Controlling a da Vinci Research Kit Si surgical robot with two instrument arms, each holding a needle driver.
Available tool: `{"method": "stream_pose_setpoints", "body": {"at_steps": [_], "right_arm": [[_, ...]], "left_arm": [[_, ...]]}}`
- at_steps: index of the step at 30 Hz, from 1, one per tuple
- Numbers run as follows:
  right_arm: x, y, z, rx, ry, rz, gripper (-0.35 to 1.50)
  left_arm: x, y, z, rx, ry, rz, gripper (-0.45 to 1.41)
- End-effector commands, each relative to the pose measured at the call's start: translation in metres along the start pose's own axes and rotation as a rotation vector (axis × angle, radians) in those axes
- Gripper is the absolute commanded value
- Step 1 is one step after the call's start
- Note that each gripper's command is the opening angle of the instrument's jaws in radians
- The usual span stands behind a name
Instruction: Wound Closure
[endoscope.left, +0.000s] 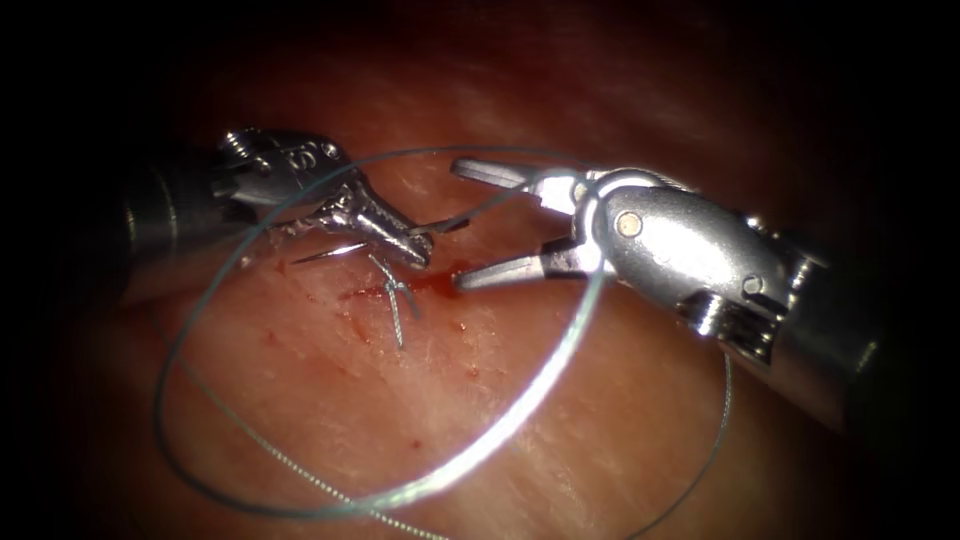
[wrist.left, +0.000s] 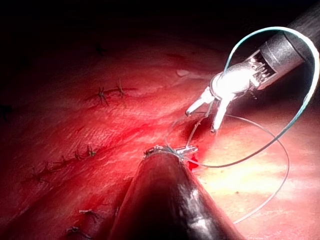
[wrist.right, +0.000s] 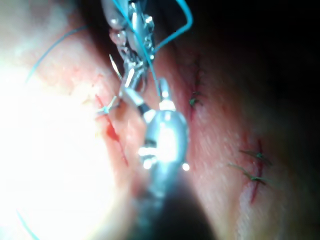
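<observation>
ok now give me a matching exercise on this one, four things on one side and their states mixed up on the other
1 left arm's end effector
2 right arm's end effector
3 thin pale blue-green thread
4 red fluid

a open, holding nothing
b pooled at the cut
c shut on the curved steel needle, apparently behind mid-curve; needle looks clear of the tissue
d wide loop over the pale pink tissue

Pairs: 1-c, 2-a, 3-d, 4-b
</observation>
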Motion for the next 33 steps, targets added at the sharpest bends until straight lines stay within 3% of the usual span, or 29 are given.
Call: {"method": "stream_pose_setpoints", "body": {"at_steps": [1, 6, 9, 17, 29, 33], "right_arm": [[-0.0002, 0.0001, 0.0004, -0.035, 0.011, 0.008, 1.33], [-0.0005, -0.0011, 0.0003, -0.162, 0.058, 0.051, 1.30], [-0.0013, -0.0034, 0.0007, -0.367, 0.029, 0.061, 1.25], [-0.0007, -0.0036, 0.0009, -0.572, -0.016, 0.057, 1.16], [-0.0015, -0.0032, 0.0019, -0.649, -0.083, 0.059, 1.06], [-0.0016, -0.0037, 0.0026, -0.675, -0.106, 0.072, 0.91]], "left_arm": [[0.0003, -0.0006, 0.0005, -0.002, 0.021, 0.004, -0.45], [0.0004, -0.0006, 0.0008, -0.020, 0.118, -0.006, -0.45], [0.0004, -0.0006, 0.0013, 0.009, 0.235, -0.009, -0.45], [0.0002, -0.0005, 0.0027, 0.029, 0.289, -0.008, -0.45], [-0.0001, -0.0002, 0.0030, 0.035, 0.307, 0.000, -0.45], [0.0000, -0.0001, 0.0033, 0.074, 0.313, 0.095, -0.45]]}}
